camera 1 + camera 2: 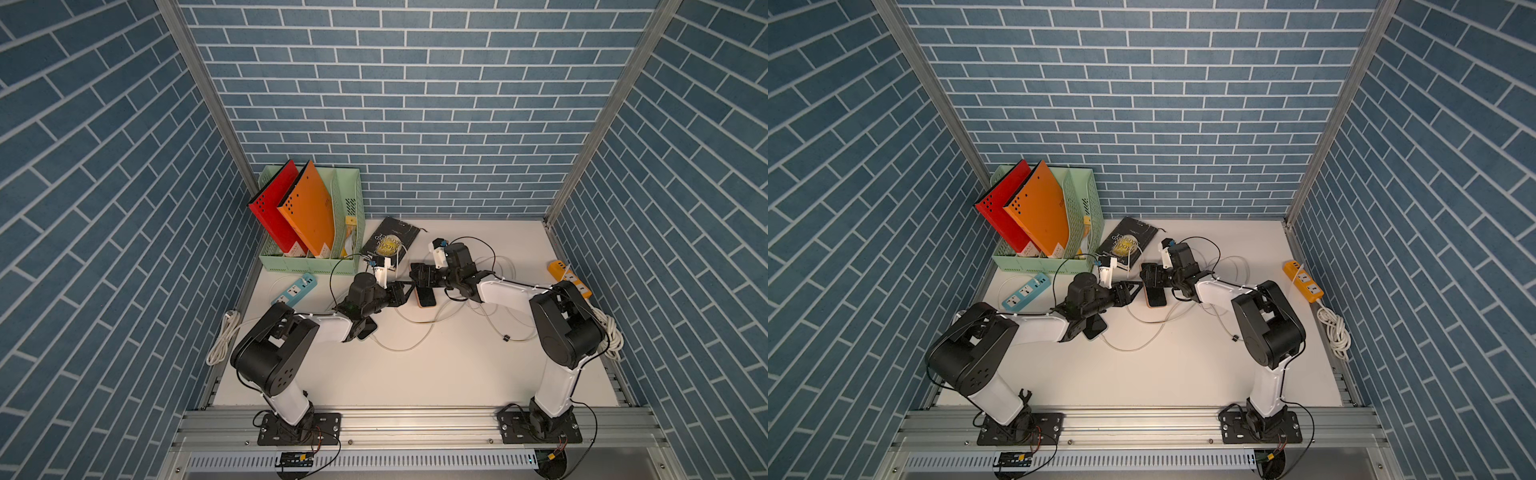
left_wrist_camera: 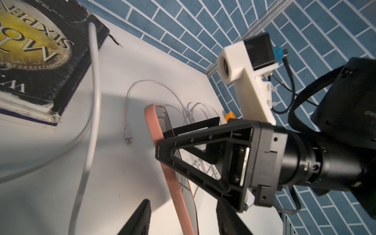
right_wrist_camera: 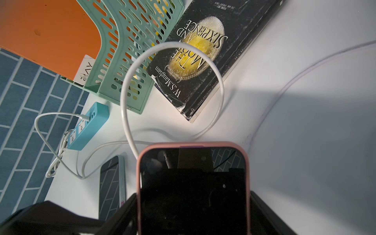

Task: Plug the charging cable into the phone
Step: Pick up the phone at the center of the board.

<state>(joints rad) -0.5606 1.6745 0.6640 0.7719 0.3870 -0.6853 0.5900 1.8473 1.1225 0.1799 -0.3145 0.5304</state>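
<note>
Right up close, the right pincer (image 3: 192, 196) has its black fingers clamped on both long sides of the dark-screened phone in a salmon-pink rubber case (image 3: 193, 175). Just past those fingertips a thick white charging cable (image 3: 126, 85) arcs up and dips behind the phone's far corner; plugged in or not, I can't tell. The left pincer (image 2: 183, 200) stands part-open, the phone's pink edge running between its fingers, daylight either side. Beyond its tips, a thinner white lead's bare plug (image 2: 128, 140) lies on the white table (image 2: 122, 173).
</note>
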